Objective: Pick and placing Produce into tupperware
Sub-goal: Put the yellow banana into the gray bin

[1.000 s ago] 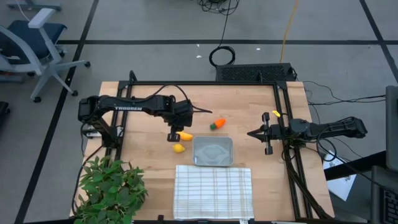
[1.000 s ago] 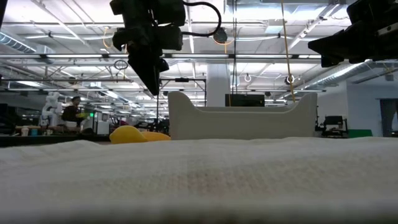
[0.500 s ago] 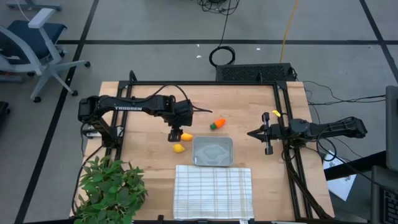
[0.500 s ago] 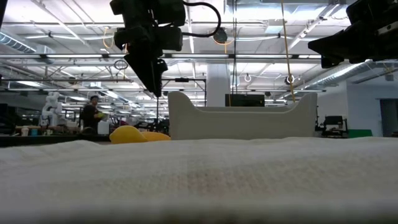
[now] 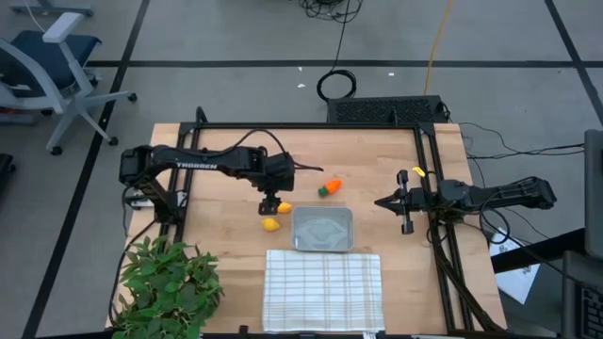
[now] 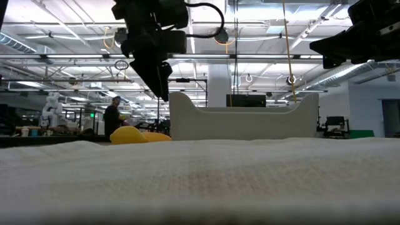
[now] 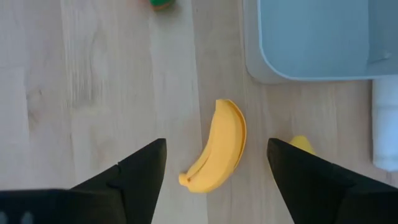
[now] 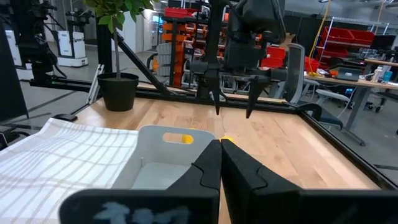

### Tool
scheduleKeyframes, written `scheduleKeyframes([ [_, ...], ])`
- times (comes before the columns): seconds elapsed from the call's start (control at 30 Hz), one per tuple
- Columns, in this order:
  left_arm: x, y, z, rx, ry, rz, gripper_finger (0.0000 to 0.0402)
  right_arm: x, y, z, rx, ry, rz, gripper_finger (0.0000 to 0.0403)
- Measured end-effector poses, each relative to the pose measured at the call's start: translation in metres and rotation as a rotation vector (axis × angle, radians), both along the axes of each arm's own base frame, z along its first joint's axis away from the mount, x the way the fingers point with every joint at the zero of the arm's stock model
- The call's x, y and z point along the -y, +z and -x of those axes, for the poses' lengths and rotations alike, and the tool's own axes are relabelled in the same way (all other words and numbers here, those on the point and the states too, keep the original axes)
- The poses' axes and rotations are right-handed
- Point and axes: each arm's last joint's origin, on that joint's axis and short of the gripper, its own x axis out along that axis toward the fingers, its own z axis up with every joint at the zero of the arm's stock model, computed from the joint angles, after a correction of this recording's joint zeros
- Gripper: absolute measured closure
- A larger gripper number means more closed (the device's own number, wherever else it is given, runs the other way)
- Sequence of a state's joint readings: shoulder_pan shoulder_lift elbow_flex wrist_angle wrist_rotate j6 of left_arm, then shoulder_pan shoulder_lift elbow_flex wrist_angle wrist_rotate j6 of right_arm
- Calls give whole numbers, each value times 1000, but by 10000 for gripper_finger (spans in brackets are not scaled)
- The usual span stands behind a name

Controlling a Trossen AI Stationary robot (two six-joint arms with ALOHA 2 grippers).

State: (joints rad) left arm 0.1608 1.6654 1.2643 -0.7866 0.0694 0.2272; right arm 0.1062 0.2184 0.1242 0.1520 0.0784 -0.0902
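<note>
Item: left claw (image 7: 214, 168), fingers spread and empty, poised over the banana (image 7: 216, 147), which lay flat on the bench (image 5: 217, 202) between the fingers in the left wrist view, touching neither. Item: round fruit (image 5: 271, 224), on the bench just beside the banana and near the tub's corner. Item: carrot (image 5: 329, 188), on the bench, apart from the other two and just beyond the tub's far edge. Item: tub (image 5: 322, 229), empty as far as we could see, standing against the checked cloth (image 5: 323, 290). Item: right claw (image 5: 388, 201), clenched on nothing, parked well off to the tub's right. Item: leafy plant (image 5: 170, 287) at the bench corner, clear of the work. Risks, as we judged them: the banana lay slanted across the gap, so closing fingers might have caught only its curved back and let it swivel or squirt free; one tip coming down on the piece rather than beside it could have pressed or flicked it toward the round fruit and sent that rolling; a descent stopping short would have closed on air. With the tub so near, a low carry might have clipped its rim and shoved it across the cloth. None of the three pieces was yet in the tub.
</note>
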Motion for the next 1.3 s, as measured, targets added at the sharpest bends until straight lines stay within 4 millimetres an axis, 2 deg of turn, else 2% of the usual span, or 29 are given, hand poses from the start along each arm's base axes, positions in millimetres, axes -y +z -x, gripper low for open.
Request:
scheduleKeyframes([
  [0.23,0,-10,1,14,-3,6,116,0,0,0,0,0,0,403],
  [0.53,2,-38,0,-15,11,19,117,0,0,0,0,0,0,403],
  [0.63,3,-41,-5,9,10,18,117,0,0,0,-1,0,1,403],
  [0.93,8,-59,-10,-56,-7,26,117,0,-1,-1,-9,0,2,403],
  [1.3,7,-93,-13,-185,-10,40,117,0,-2,-2,-23,0,6,403],
])
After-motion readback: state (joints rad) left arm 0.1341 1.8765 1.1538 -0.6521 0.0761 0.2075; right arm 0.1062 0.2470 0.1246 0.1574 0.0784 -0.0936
